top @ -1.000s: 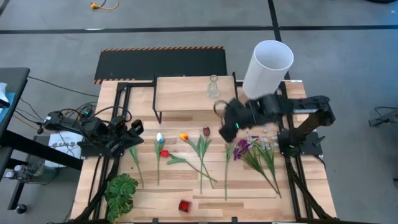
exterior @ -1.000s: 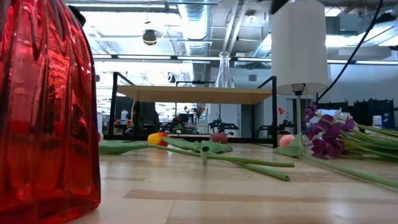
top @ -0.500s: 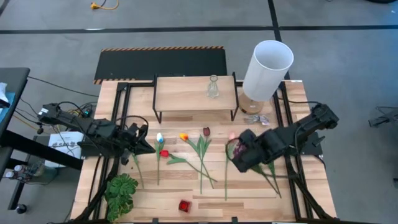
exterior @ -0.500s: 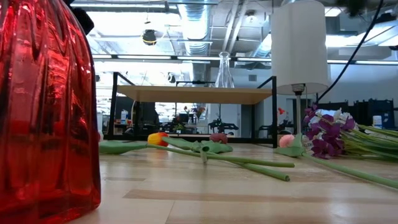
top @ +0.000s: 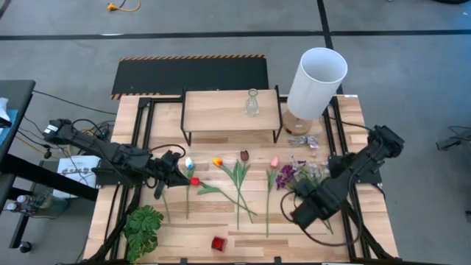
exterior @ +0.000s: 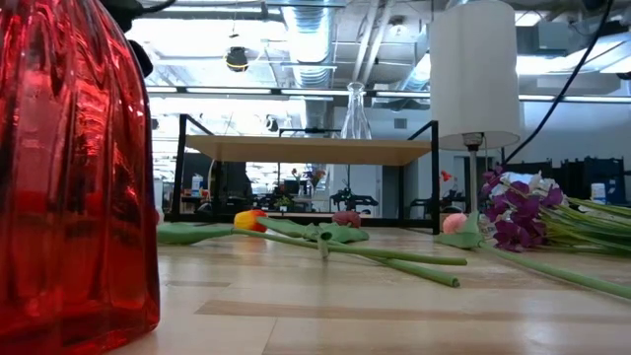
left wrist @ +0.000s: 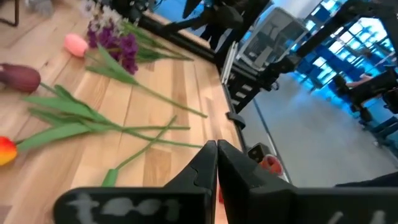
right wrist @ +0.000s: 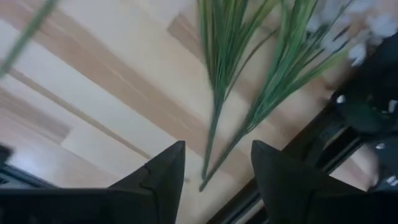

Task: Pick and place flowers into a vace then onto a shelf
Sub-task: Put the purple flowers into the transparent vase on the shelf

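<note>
Currently: I log flowers [top: 237, 180] all loose mid-table, none in vase [top: 252, 103] on shelf [top: 229, 109]. Right gripper [right wrist: 214, 163] parted, empty, over purple bunch stems [top: 318, 202]. Left gripper [left wrist: 217, 163] closed, empty, near left edge.

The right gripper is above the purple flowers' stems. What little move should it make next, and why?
Probably lower a little and close. The right gripper hangs open over the green stem ends of the purple and white bunch, which lies flat on the table. Nothing is held yet, and the stem tips sit between its fingers.
</note>
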`<act>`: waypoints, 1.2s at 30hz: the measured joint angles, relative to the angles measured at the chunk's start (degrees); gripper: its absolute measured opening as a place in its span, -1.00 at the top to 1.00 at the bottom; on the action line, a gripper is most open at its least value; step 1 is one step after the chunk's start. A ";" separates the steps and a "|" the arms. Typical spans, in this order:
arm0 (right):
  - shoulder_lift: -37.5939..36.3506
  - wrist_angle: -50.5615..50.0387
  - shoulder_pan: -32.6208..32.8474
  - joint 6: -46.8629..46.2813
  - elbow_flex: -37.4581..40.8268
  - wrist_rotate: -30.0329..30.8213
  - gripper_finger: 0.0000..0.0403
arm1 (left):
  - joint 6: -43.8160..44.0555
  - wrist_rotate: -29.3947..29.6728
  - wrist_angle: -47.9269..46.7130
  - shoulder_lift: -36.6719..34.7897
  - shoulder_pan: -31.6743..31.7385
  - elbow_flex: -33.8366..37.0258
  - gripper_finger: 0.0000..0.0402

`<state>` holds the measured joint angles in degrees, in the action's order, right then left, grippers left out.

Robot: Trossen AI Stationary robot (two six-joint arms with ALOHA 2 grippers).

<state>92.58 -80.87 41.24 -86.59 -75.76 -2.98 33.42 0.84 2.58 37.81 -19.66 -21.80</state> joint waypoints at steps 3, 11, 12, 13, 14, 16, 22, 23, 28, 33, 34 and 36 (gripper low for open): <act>-0.01 6.11 1.70 -1.90 4.54 -1.73 0.17 | 0.01 1.44 1.00 1.74 -0.62 0.00 1.00; 0.02 17.78 1.55 -5.35 15.68 -2.51 0.23 | 0.72 1.68 1.89 2.80 -0.77 -0.02 1.00; 0.02 17.80 1.35 -5.58 16.41 -1.99 0.23 | 0.77 1.67 1.87 2.69 -0.77 -0.02 1.00; 0.01 18.35 1.30 -5.42 16.99 -1.58 0.23 | 0.80 1.61 1.91 2.63 -0.77 -0.02 1.00; 0.00 19.48 1.23 -5.03 17.63 -1.40 0.23 | 0.80 1.59 2.00 2.65 -0.77 -0.02 1.00; 0.00 22.18 0.85 -4.56 19.11 -1.64 0.23 | 0.81 1.58 1.86 2.66 -0.77 -0.02 1.00; -0.02 25.58 0.62 -5.35 23.00 -1.55 0.21 | 1.35 1.37 1.87 2.66 -0.77 -0.02 1.00; -0.02 26.09 0.53 -5.38 23.63 -1.59 0.21 | 1.37 1.31 1.87 2.66 -0.77 -0.02 1.00; -0.02 30.72 0.52 -5.39 27.07 -2.32 0.21 | 1.74 0.96 1.87 2.66 -0.78 -0.02 1.00; -0.43 36.11 0.50 -6.37 30.84 -3.58 0.21 | 2.83 0.88 1.87 2.66 -0.79 -0.02 1.00; -0.46 36.60 0.50 -6.40 31.18 -3.56 0.21 | 2.85 0.84 1.87 2.66 -0.81 -0.02 1.00; -0.41 36.83 0.50 -6.12 31.41 -3.34 0.21 | 3.22 0.47 1.87 2.66 -0.81 -0.02 1.00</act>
<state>92.17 -44.04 41.74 -92.71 -44.36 -6.32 36.63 1.31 4.45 40.47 -20.47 -21.82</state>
